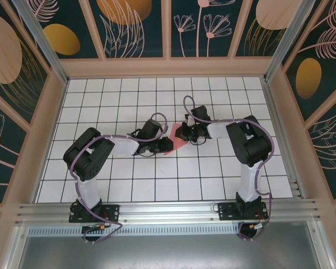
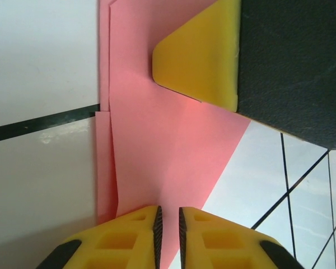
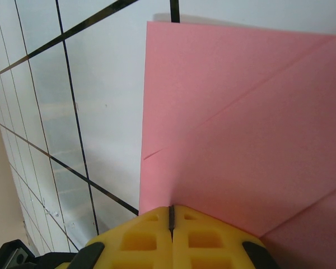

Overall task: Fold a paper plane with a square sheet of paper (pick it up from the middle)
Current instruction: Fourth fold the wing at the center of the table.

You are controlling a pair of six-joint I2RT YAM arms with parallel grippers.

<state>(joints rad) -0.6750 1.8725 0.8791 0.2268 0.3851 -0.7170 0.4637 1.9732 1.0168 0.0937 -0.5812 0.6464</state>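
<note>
In the overhead view I am reaching both arms to the middle of the white gridded table, where the thin, partly folded pink paper sheet is lying flat between my left gripper and my right gripper; both are touching it, neither being clearly nearer. In the left wrist view my left gripper is showing its yellow fingers drawn almost together, a thin slit between them, at the near end of the pink paper sheet. I cannot tell whether they are pinching a layer. The sheet's long folded edge is running straight away from them toward my right gripper's yellow finger, which is resting on the far part. In the right wrist view my right gripper is fully closed, with the pink paper sheet spreading ahead and rightward.
</note>
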